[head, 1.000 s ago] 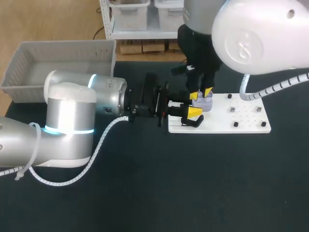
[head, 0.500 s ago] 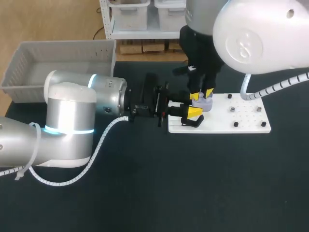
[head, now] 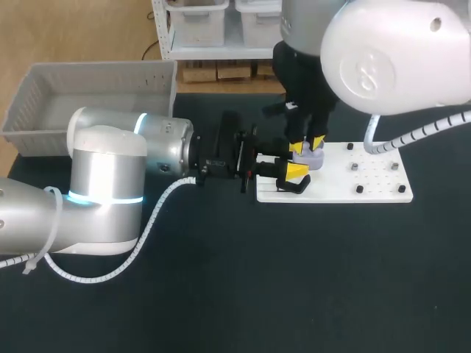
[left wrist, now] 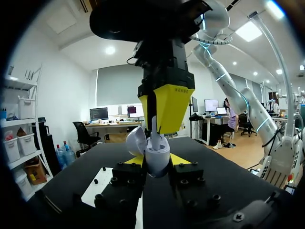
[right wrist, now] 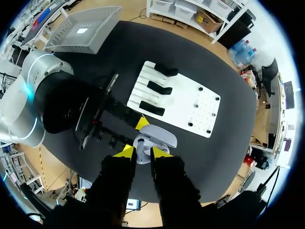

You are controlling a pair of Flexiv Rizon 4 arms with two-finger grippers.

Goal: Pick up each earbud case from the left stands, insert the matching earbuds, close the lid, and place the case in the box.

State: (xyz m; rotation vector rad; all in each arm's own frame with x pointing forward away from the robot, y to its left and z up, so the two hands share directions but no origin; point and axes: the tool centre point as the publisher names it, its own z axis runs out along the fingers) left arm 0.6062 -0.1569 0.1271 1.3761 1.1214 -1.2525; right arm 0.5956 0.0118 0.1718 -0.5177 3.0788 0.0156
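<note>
Black desk [head: 221, 294] underneath, white board [head: 375, 176] on its far right side, grey box [head: 29, 110] off at the far left corner, and both arms meet over the board's left end. The left gripper [head: 296, 176] comes in level from the side, its fingers clamped on the body of a pale earbud case [left wrist: 157, 157], held upright above the board with the lid [left wrist: 135, 140] flipped open. The right gripper [right wrist: 142, 151] hangs straight down over it, fingers drawn close together and pinching what looks like a white earbud [left wrist: 153, 130], head down at the mouth of the case. So we're at the insertion step: case off its stand, lid up, bud going in. Left to do, by my reading: seat the buds, shut the lid, carry the case across to the box, where I spot no case yet. Count: one case, one earbud in view, three black stands [right wrist: 159, 87], all bare, and one box.
</note>
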